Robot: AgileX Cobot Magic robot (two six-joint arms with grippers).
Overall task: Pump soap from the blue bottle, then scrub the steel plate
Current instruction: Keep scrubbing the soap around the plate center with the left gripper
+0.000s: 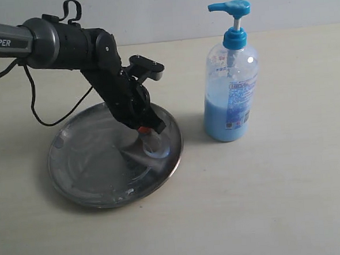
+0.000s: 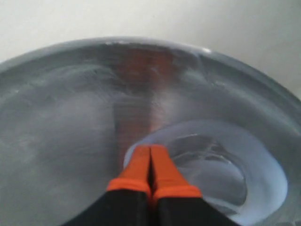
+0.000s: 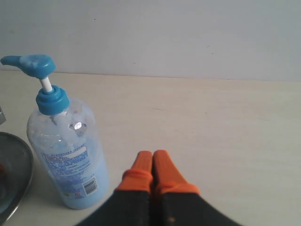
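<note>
The steel plate [image 1: 89, 167] lies on the table at the left. My left gripper [image 1: 150, 135] is shut, its orange fingertips [image 2: 141, 157] pressed down onto the plate's right part in a pale blue smear of soap [image 2: 263, 165], seen also as the soap [image 1: 158, 153] near the rim. The plate [image 2: 56, 122] shows streaky wiped marks. The blue bottle [image 1: 231, 95] stands upright to the right of the plate, pump head pointing left. My right gripper [image 3: 153, 157] is shut and empty, held high over the table; it is out of the exterior view.
A black cable [image 1: 42, 112] loops from the left arm down and back up to its gripper end. Bare beige tabletop [image 1: 278, 196] lies in front of and right of the bottle. The plate's rim [image 3: 21, 179] shows at the right wrist view's edge.
</note>
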